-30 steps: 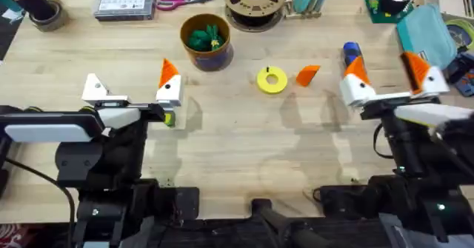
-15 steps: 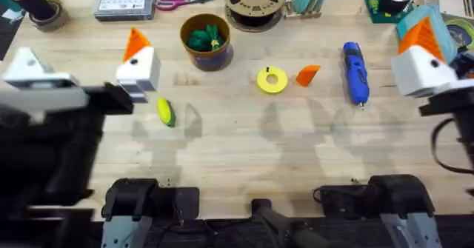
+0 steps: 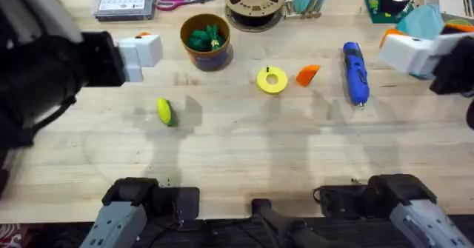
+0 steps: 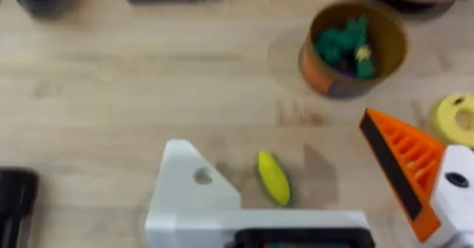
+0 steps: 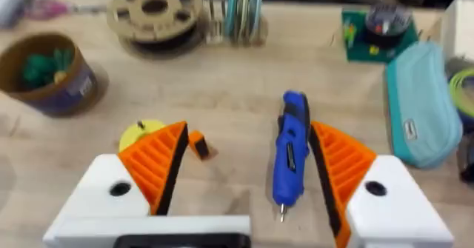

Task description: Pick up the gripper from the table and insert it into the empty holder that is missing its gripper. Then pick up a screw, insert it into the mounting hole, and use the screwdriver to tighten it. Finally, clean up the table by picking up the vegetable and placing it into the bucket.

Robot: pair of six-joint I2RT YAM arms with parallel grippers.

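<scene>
Both tools spread wide, empty: left tool (image 4: 311, 211) lacking one orange pad, right tool (image 5: 244, 196) above the screwdriver (image 3: 355, 72); loose gripper (image 3: 307, 74) beside yellow ring (image 3: 272, 80) – risk of grabbing ring instead

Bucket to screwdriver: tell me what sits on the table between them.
In the overhead view, a yellow ring-shaped disc and the loose orange gripper lie between the bucket and the screwdriver, on otherwise bare wood.
</scene>
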